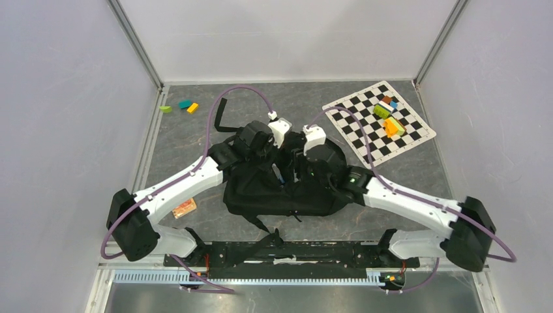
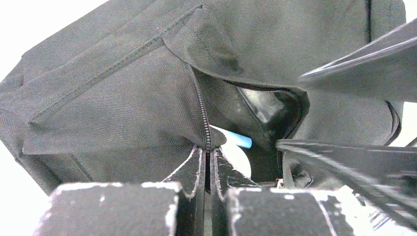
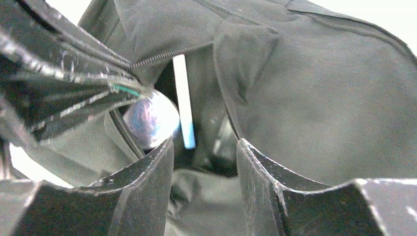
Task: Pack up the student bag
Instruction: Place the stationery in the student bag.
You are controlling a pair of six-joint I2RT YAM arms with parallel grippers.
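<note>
Student bag [image 1: 274, 193] edge pinched by left hand [image 2: 209, 151]

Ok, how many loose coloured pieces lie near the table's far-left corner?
3, clustered together: a green piece, a teal piece, an orange piece. More may be hidden under the student bag.

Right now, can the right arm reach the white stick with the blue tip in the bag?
Probably yes. The right gripper is open right at the unzipped mouth of the student bag, the white stick shows straight ahead, and the left gripper pinches the zipper edge aside.
</note>
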